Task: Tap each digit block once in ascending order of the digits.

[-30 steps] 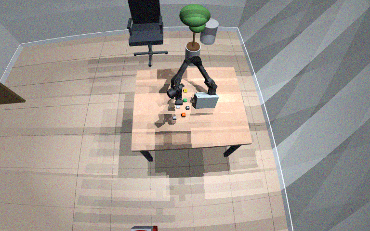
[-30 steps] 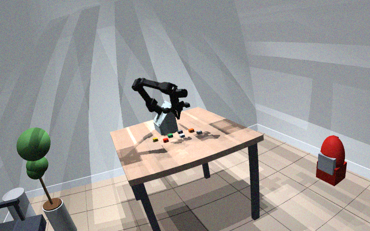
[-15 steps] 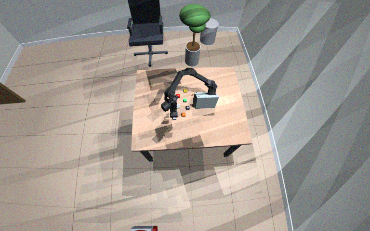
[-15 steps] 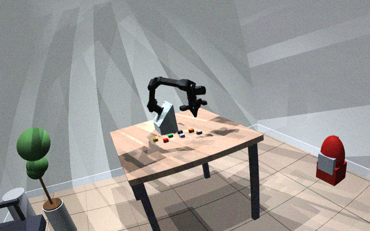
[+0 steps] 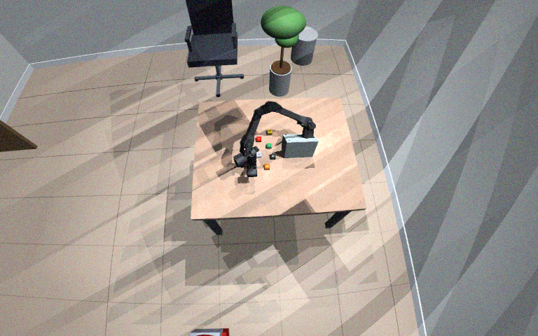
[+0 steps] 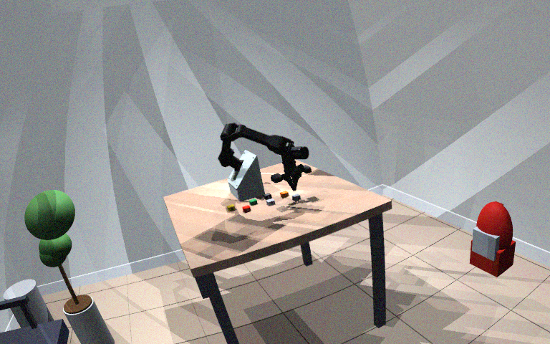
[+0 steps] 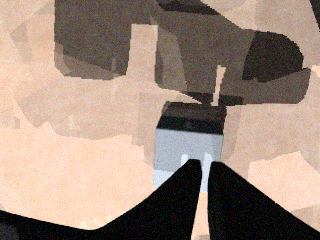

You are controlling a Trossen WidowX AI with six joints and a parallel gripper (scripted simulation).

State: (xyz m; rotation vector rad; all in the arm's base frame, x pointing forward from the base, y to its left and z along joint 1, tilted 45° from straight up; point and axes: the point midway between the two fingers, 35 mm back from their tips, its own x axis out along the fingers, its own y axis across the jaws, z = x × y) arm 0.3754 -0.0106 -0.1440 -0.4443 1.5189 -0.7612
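Observation:
Several small coloured blocks lie in a loose group on the table (image 5: 301, 190) (image 6: 227, 243): yellow (image 5: 269, 131) (image 6: 230, 207), red (image 5: 258, 138) (image 6: 245, 208), green (image 5: 268, 145) (image 6: 253, 201), light grey (image 5: 258, 154) (image 6: 270, 201), dark (image 5: 272, 156) (image 6: 267, 196), orange (image 5: 266, 166) (image 6: 284, 194) and grey-blue (image 6: 296, 197) (image 7: 187, 143). My gripper (image 5: 251, 171) (image 6: 293, 188) (image 7: 203, 171) is shut and empty, with its tips a little above the grey-blue block. The fingers hide that block's digit.
The arm's grey base box (image 5: 299, 147) (image 6: 247, 178) stands right of the blocks. An office chair (image 5: 212, 43), a potted plant (image 5: 281, 47) (image 6: 52, 243) and a grey bin (image 5: 304, 45) stand on the floor behind the table. A red object (image 6: 493, 239) stands on the floor.

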